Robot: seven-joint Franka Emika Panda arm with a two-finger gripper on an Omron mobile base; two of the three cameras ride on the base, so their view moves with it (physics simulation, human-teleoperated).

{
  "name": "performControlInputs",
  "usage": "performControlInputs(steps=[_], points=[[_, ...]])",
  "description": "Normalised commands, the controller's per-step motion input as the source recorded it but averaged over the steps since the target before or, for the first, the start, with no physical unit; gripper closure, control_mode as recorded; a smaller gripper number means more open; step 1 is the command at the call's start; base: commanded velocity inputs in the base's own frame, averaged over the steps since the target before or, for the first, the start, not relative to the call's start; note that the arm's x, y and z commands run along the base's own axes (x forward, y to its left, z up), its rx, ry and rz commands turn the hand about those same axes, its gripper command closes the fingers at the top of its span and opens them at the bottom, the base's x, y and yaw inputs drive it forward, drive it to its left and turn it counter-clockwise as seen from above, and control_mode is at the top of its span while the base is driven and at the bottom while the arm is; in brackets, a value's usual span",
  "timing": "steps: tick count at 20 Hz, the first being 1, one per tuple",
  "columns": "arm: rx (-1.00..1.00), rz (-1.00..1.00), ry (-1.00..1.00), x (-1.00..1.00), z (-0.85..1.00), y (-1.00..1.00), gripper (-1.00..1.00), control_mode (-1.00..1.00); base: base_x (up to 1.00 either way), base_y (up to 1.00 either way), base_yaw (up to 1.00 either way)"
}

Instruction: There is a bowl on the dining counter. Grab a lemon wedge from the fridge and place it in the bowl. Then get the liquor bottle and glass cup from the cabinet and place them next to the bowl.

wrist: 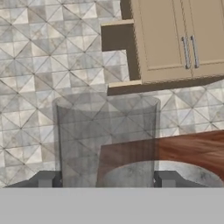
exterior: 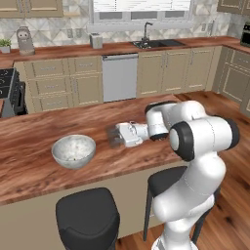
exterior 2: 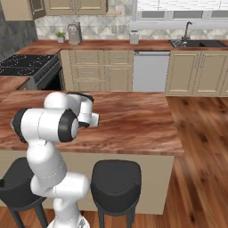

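My gripper (exterior: 115,137) reaches left over the dining counter (exterior: 29,141), shut on the glass cup (exterior: 115,135). The cup is clear and dusky and stays upright. In the hand view the glass cup (wrist: 107,131) spans the gap between both fingertips (wrist: 46,179), my gripper (wrist: 107,180) closed on its sides. The speckled grey-white bowl (exterior: 73,150) sits on the counter just left of the cup; its rim (wrist: 175,169) shows beyond the cup's foot. I cannot tell whether the cup touches the wood. The lemon wedge, liquor bottle and fridge are out of view.
Two dark stools (exterior: 88,217) stand at the counter's near side. Behind the island runs the wall counter with a sink (exterior: 155,43), a dishwasher (exterior: 119,75) and a stove (exterior 2: 31,67). Tan wall cabinets (wrist: 175,39) hang on the tiled wall.
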Motion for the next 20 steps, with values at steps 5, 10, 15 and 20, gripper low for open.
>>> performControlInputs(steps=[5, 10, 15, 20], points=[[0.06, 0.00, 0.02, 0.34, -0.34, 0.13, 1.00, -1.00, 0.00, 0.00, 0.00], [0.01, 0.00, 0.00, 0.22, -0.33, 0.01, 1.00, -1.00, 0.00, 0.00, 0.00], [0.00, 0.00, -0.02, 0.13, -0.23, 0.00, 1.00, -1.00, 0.00, 0.00, 0.00], [0.00, 0.00, -0.06, 0.10, -0.19, 0.02, 1.00, -1.00, 0.00, 0.00, 0.00]])
